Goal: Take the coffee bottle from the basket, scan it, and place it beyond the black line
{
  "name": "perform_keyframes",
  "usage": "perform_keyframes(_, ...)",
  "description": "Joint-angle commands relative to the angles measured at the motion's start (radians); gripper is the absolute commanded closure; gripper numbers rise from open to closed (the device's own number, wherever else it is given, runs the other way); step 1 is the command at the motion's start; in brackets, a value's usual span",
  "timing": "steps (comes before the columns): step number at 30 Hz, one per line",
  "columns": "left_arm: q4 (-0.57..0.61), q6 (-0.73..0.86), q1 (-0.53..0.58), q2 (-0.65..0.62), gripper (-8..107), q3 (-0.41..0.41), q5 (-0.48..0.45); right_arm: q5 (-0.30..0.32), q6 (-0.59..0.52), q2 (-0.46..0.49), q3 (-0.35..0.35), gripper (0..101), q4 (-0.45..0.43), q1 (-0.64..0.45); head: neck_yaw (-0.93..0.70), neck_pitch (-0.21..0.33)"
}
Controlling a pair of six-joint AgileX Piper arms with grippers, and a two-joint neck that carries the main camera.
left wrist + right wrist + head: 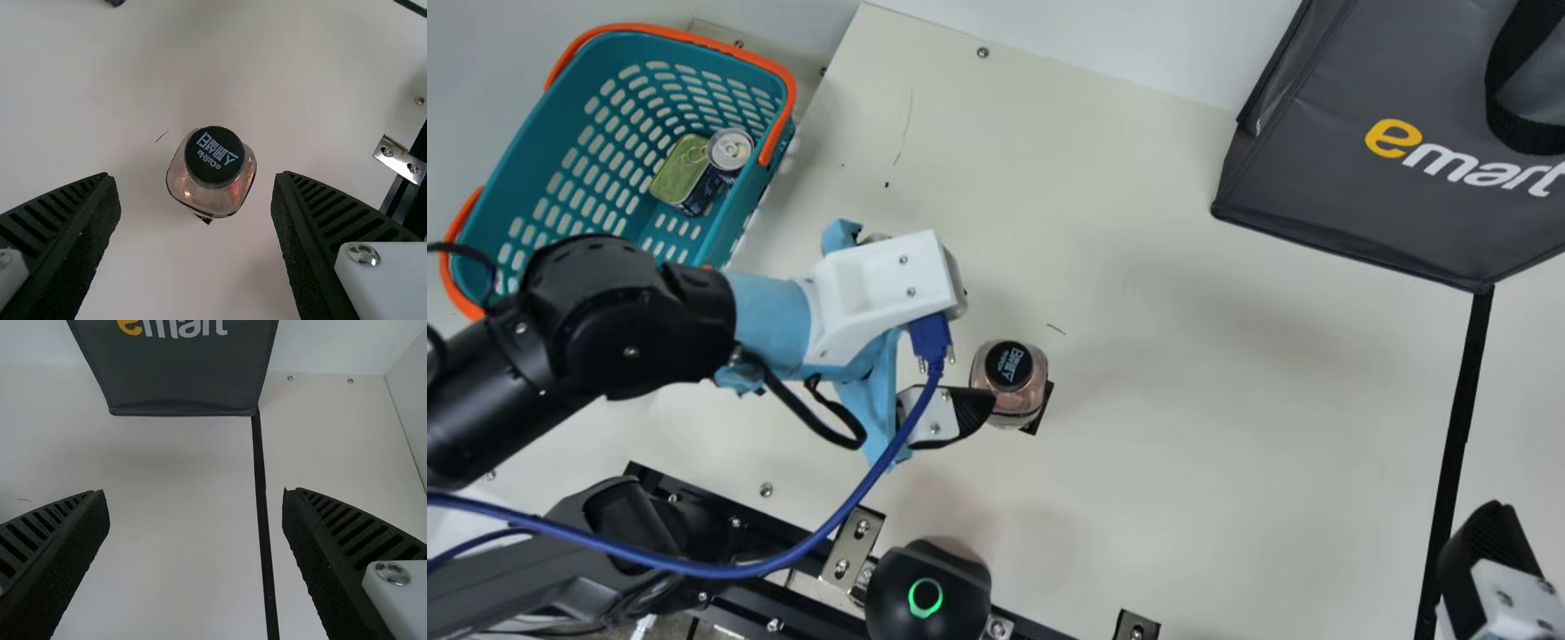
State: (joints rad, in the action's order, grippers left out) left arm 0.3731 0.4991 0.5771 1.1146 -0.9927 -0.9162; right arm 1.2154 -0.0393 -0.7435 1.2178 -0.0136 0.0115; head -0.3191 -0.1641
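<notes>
Where the coffee bottle point(1021, 404) stands upright on the desk point(1183, 400), well to the left of the black line point(1463, 427), the left hand point(965, 412) is spread. In the left wrist view, the bottle's cap point(215, 155) appears between its fingers, with a gap on either side. The right hand point(1485, 551), also spread, is over the black line.
</notes>
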Motion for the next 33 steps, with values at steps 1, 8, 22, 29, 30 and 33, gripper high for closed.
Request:
perform_keyframes(1,-0.03,-0.064,0.019,-0.009,9,-0.001,0.002,0.0,0.0,0.0,0.0,10,0.0,0.0,-0.002,0.026)
perform_keyframes(8,-0.132,-0.195,0.092,-0.032,9,0.004,0.027,0.0,0.0,0.0,0.0,10,0.0,0.0,-0.002,0.026)
perform_keyframes(22,-0.283,-0.399,0.216,-0.029,9,0.015,0.074,0.0,0.0,0.0,0.0,10,0.0,0.0,-0.002,0.026)
perform_keyframes(29,-0.335,-0.461,0.249,-0.013,9,0.018,0.098,0.0,0.0,0.0,0.0,10,0.0,0.0,-0.002,0.026)
perform_keyframes(30,-0.341,-0.468,0.253,-0.01,9,0.019,0.101,0.0,0.0,0.0,0.0,10,0.0,0.0,-0.002,0.026)
perform_keyframes(33,-0.36,-0.488,0.263,-0.002,9,0.022,0.11,0.0,0.0,0.0,0.0,10,0.0,0.0,-0.002,0.026)
